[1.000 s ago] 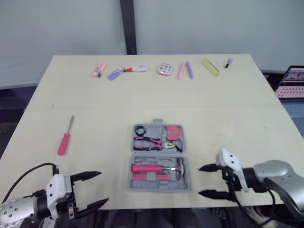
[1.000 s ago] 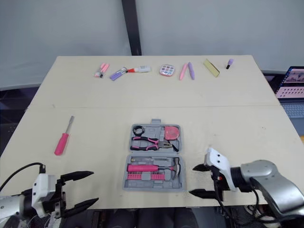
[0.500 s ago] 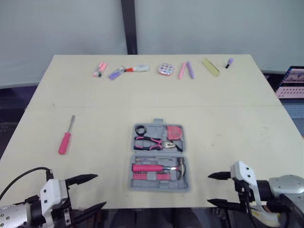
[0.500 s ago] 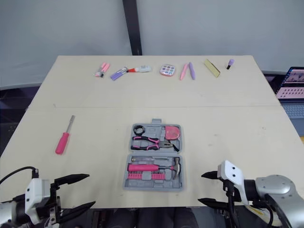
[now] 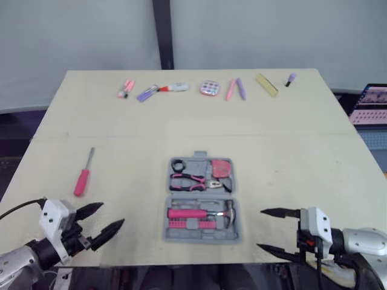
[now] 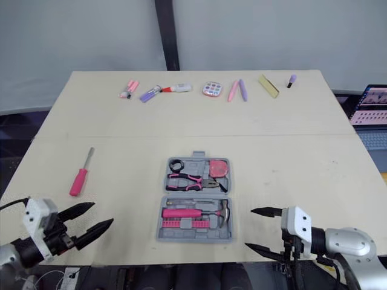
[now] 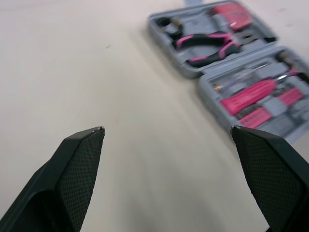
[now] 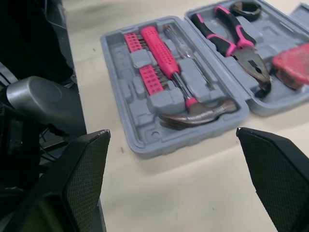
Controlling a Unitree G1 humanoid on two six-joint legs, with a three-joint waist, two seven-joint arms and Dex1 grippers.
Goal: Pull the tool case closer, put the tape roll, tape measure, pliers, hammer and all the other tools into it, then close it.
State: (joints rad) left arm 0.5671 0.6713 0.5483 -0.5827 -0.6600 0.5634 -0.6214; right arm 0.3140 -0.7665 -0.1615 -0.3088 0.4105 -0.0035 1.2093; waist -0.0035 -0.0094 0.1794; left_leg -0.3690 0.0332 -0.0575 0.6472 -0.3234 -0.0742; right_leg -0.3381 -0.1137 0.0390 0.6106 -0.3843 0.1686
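Well, the tool case (image 5: 202,199) lies open and flat on the table (image 5: 302,157), in the middle of its width and close to the near edge. Its 2 grey halves are spread apart, one beyond the other.

In the far half I see the black tape roll (image 5: 178,165) in the left corner and the pink tape measure (image 5: 222,168) in the right corner. The pink-handled pliers (image 5: 192,181) lie crosswise just on the near side of them. In the near half the hammer (image 5: 205,213) lies crosswise, pink grip to the left and steel head to the right. A thin tool with a clear handle (image 8: 186,46) sits just beyond it, and a strip of pink bits (image 5: 190,225) sits on its near side.

A pink-handled screwdriver (image 5: 83,175) lies on the bare table well to the left of the case, with its shaft pointing away from me. Along the far edge runs a row of small items (image 5: 210,88), 8 by my count, in pink, purple and yellow. They are too small for me to name with confidence. A laptop (image 5: 370,104) shows past the table's right side.

My left gripper (image 5: 112,214) sits at the near left corner of the table, well apart from the case, with its 2 fingers spread wide and nothing between them. My right gripper (image 5: 260,229) sits at the near edge, just right of the case. It is also spread wide and empty, and touches nothing.
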